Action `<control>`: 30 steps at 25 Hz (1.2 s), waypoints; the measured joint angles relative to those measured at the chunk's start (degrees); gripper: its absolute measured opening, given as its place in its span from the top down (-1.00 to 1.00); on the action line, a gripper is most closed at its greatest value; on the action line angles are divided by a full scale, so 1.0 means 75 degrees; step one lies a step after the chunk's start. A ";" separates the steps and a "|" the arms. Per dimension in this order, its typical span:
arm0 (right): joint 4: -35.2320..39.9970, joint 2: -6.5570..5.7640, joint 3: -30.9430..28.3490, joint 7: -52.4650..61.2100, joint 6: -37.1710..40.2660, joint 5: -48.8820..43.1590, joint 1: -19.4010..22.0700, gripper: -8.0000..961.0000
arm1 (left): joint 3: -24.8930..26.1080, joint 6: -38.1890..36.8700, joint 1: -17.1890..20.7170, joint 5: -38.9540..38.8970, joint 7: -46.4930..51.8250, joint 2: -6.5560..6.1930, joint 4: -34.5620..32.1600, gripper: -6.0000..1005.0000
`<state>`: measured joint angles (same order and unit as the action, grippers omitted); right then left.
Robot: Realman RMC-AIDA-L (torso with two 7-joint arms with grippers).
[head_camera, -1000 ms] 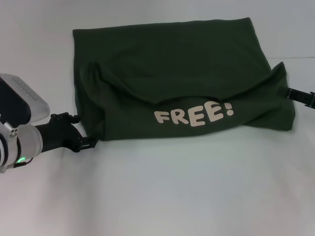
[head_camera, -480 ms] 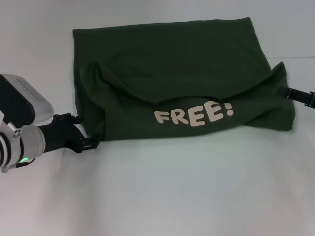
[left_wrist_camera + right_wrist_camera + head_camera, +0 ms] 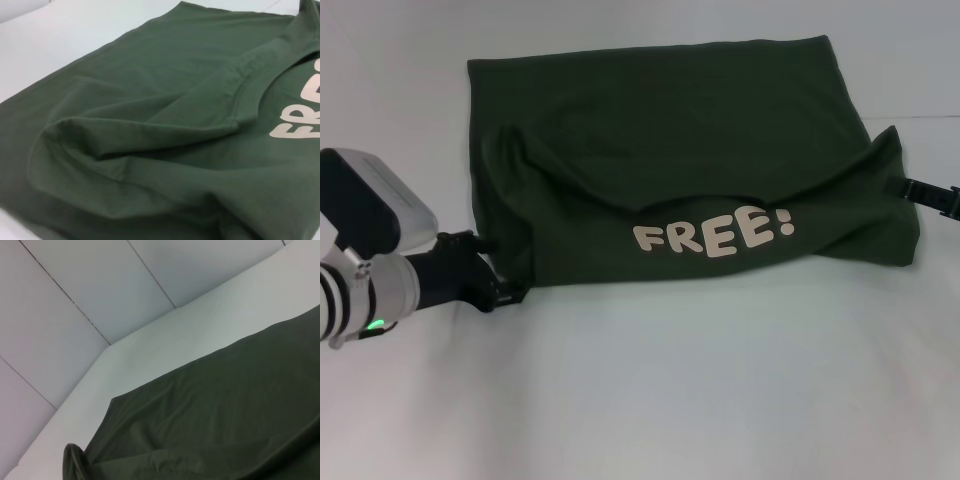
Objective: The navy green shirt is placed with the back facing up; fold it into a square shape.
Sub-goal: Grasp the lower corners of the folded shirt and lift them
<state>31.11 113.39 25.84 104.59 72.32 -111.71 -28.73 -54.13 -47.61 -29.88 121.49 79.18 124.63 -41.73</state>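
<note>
White desk [image 3: 650, 400] carries the navy green shirt [image 3: 670, 150], panelled wall [image 3: 75, 300] behind; left end effector [image 3: 500, 292] and right end effector [image 3: 910, 187] at its edges, grip unclear.

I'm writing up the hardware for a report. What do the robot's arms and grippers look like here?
The left arm has a silver cylindrical wrist with a small green light, carrying a black-and-white box. Its left gripper is black, at the shirt's near left corner. Of the right gripper only a black part shows, at the shirt's right edge.

Silver left arm [image 3: 380, 290], black hand [image 3: 505, 290]
</note>
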 joint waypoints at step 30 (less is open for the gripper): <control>0.0000 -0.0022 -0.0008 0.0003 -0.0022 0.0002 -0.0011 -0.21 | -0.0453 -0.0356 0.0012 0.0202 0.0038 -0.0015 -0.0320 0.98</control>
<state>31.11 113.22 25.78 104.61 72.16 -111.70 -28.81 -57.52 -50.29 -29.79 123.01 79.46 124.51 -44.13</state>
